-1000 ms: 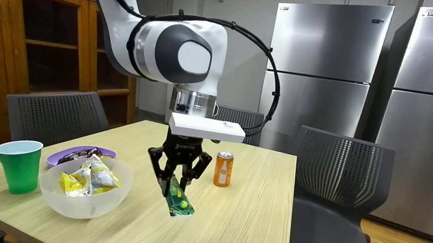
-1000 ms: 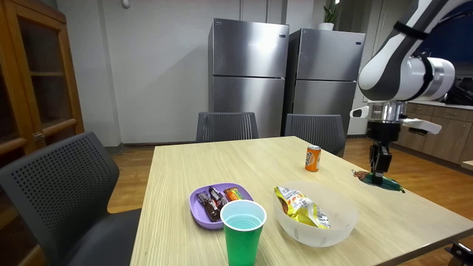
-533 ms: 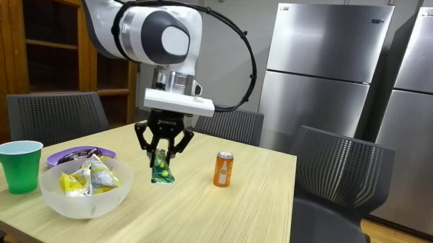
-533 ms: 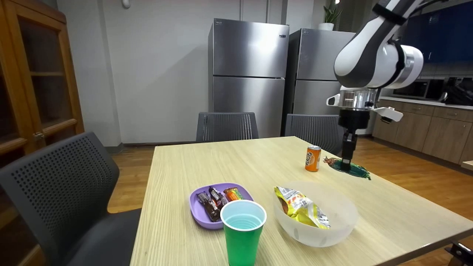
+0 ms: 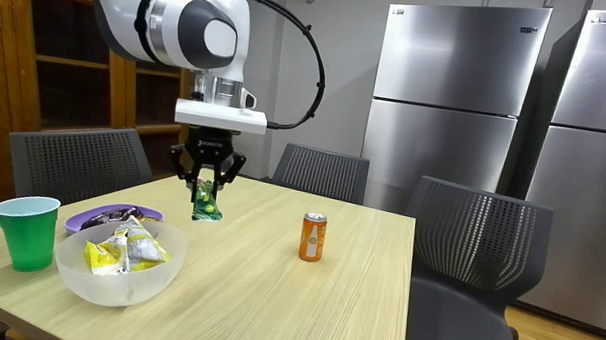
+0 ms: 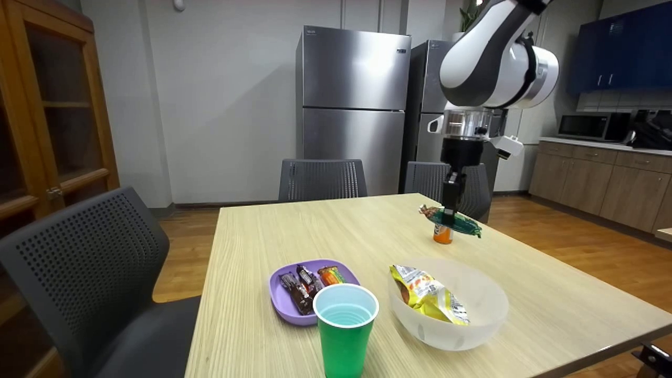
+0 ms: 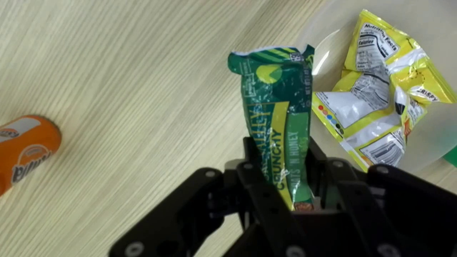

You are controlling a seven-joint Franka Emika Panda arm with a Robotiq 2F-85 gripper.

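Observation:
Between the two black fingers of my gripper a green granola bar is pinched, its wrapper running lengthwise away from the palm. In an exterior view the bar hangs from the gripper above the table, clear of its surface. Seen from elsewhere, the gripper and bar cover the top of an orange soda can. That can lies well to the side in the wrist view. Opposite it is a frosted bowl with crumpled yellow snack packaging inside.
A purple plate with several wrapped sweets sits beside the bowl. A green cup stands near both. Dark chairs surround the wooden table; refrigerators and a glass-fronted cabinet are behind.
The gripper has carried the green bar leftward and upward in both exterior views. In one of them the bar now overlaps the can. Bowl, plate, cup and can have stayed put.

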